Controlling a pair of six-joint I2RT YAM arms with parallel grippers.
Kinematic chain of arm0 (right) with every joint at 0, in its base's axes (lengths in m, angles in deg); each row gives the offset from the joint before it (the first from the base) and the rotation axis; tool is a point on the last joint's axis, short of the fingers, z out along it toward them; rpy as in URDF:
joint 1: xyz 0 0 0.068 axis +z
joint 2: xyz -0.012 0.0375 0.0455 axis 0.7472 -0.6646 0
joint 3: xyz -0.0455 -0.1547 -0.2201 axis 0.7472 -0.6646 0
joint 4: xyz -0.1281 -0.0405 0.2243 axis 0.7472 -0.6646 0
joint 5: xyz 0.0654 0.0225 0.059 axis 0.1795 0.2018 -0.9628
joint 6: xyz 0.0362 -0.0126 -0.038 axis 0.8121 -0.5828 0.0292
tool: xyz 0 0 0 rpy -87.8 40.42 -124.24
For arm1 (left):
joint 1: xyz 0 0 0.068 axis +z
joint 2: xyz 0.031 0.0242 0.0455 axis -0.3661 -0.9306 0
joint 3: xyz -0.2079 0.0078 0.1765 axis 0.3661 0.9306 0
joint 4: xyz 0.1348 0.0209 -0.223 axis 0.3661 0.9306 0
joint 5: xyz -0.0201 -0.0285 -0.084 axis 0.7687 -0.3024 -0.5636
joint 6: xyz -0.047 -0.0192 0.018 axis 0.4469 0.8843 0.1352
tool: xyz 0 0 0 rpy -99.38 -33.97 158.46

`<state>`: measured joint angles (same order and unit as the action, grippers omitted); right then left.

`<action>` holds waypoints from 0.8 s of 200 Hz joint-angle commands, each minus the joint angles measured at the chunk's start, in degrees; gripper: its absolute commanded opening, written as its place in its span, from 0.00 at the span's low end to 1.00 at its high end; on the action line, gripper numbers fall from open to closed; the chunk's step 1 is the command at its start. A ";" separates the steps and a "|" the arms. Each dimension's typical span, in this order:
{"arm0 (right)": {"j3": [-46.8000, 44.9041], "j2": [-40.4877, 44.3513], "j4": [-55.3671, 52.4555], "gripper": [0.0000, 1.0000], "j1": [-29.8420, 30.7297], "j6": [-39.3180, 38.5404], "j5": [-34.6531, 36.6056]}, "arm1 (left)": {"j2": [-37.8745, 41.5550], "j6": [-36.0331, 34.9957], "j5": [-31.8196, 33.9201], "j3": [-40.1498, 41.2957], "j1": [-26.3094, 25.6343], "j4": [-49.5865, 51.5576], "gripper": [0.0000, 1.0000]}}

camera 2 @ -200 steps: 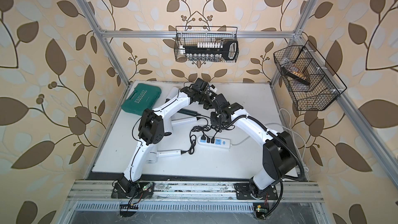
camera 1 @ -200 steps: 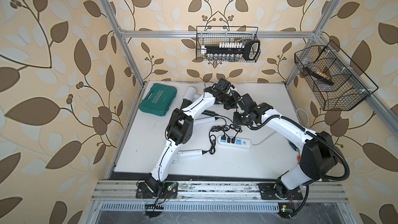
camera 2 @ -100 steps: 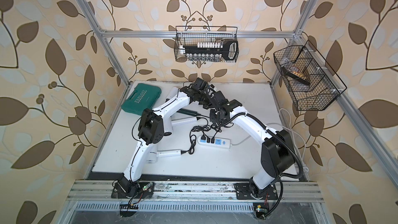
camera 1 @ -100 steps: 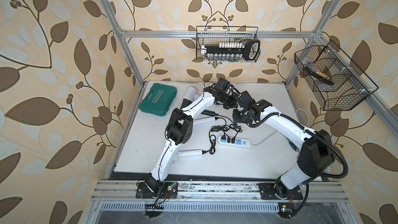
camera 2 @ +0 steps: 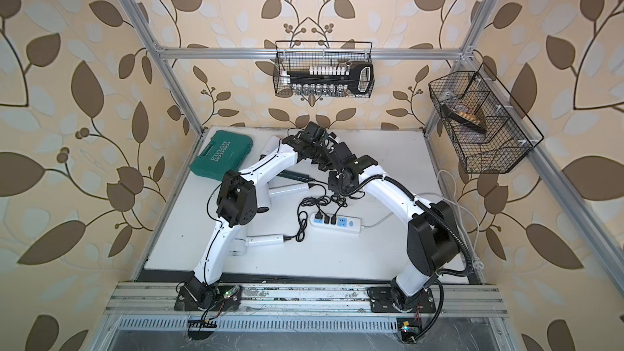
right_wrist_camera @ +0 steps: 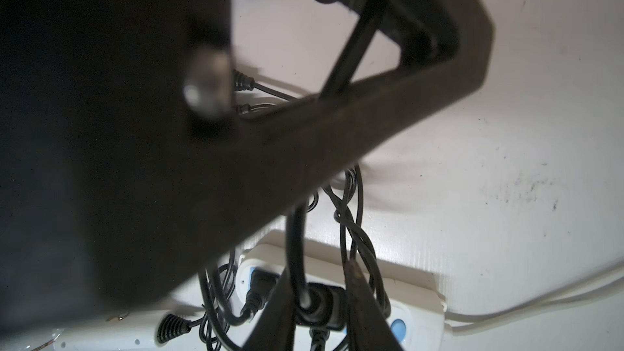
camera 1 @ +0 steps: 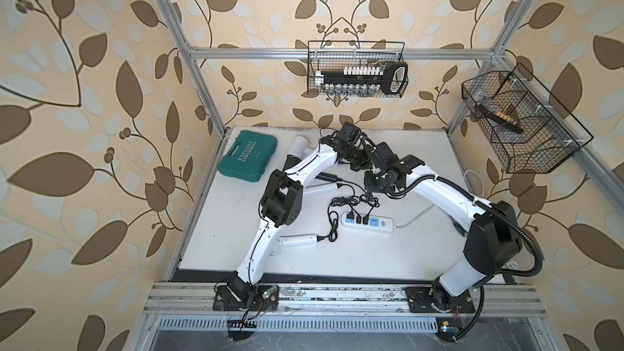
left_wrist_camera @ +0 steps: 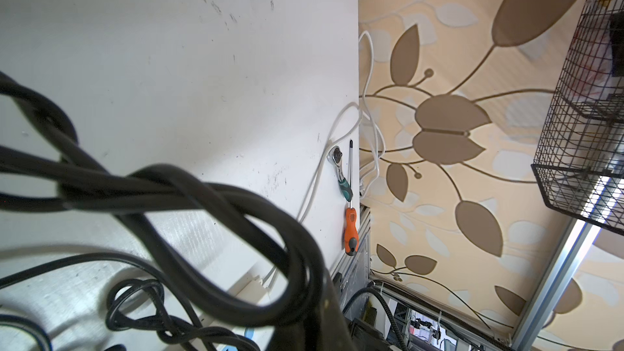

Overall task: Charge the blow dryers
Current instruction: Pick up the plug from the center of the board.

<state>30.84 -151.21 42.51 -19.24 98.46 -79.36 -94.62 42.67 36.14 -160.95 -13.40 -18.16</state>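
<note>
Above the power strip (right_wrist_camera: 417, 300), the right pincer (right_wrist_camera: 319, 268) stands part-open astride a black plug (right_wrist_camera: 324, 305), contact not discernible; the left pincer (camera 1: 358, 163) is closed, apparently on the slack black cord (left_wrist_camera: 202, 194). Judged: plug rigid and light, best pinched across its body; cord limp, liable to drag. Count: four blow dryers (camera 2: 266, 240) on the counter's (camera 2: 337, 265) left side, three white and one dark green dryer (camera 2: 293, 175); three plugs look seated.

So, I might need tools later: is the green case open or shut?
Shut: the green case lies flat with its lid down, lettering up, in both top views.
</note>
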 commanded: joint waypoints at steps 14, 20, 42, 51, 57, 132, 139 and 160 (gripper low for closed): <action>3.52 -2.01 -1.98 0.26 1.82 0.19 0.88 | 0.31 -0.05 -1.10 -2.16 -0.99 -2.16 0.00; 3.72 -2.18 -2.12 0.26 2.00 0.46 1.01 | 0.30 -0.05 -1.00 -2.13 -0.96 -2.14 0.00; 4.11 -2.36 -2.48 0.25 2.35 1.15 1.37 | 0.38 -0.05 -0.92 -2.16 -0.98 -2.11 0.00; 4.33 -2.55 -2.91 0.25 2.44 1.13 1.45 | 0.39 -0.05 -0.91 -2.20 -0.94 -2.24 0.00; 4.44 -2.65 -3.23 0.25 2.52 1.13 1.61 | 0.40 -0.05 -0.95 -2.22 -0.99 -2.26 0.00; 2.72 -2.01 -2.71 0.13 3.45 2.36 2.19 | 0.30 0.56 -0.91 -2.25 -0.91 -2.61 0.00; 2.77 -1.97 -2.76 0.13 3.42 2.36 2.29 | 0.36 0.54 -0.91 -2.22 -0.98 -2.55 0.00; 2.86 -1.97 -2.96 0.06 3.43 2.11 2.84 | 0.50 0.35 -0.99 -2.22 -0.92 -2.59 0.00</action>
<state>33.05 -152.98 39.49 -17.47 102.53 -76.10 -94.62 42.91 36.09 -160.95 -13.33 -18.14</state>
